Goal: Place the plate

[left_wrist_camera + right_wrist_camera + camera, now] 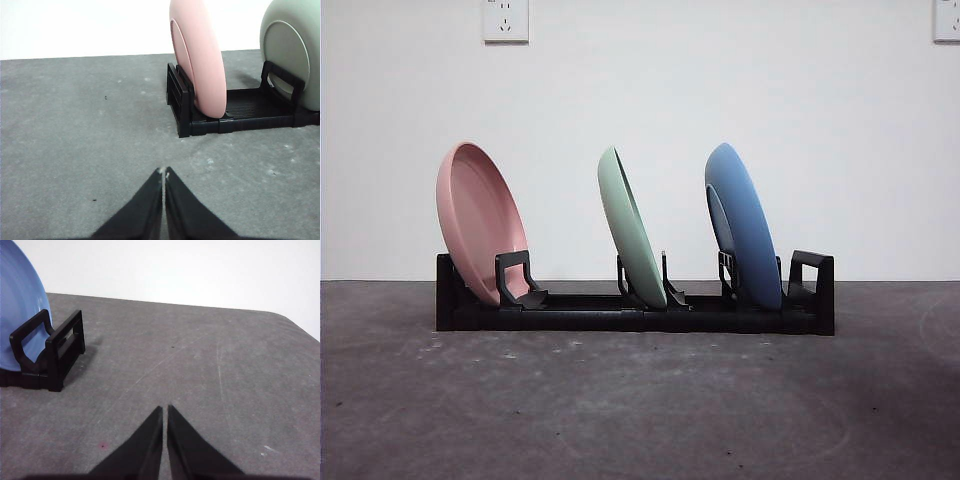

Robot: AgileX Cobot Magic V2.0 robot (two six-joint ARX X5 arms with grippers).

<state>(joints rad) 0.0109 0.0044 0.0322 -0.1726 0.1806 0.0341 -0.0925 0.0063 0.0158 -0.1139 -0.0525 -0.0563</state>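
1. Three plates standing on edge in a black rack (620,318) on a grey table (640,410), all leaning the same way.
2. Pink plate (480,222) in the slot at one end of the rack, its lower rim resting on the rack base against a black bracket.
3. Green plate (631,228) in the middle slot, well apart from both neighbours.
4. Blue plate (744,225) in the slot near the other end, just beside the rack's end loop.
5. Left gripper (163,172) low over bare table, clear of the rack, jaws pressed together to a thin seam, pinching nothing; pink plate and the rack's end visible ahead of it, green plate behind.
6. Right gripper (165,409) likewise over bare table, apart from the rack's far end, jaws closed tip to tip and empty; blue plate and the end loop off to one side.
7. Neither arm visible in the front view; white wall (640,100) behind with two sockets (506,19) high up.
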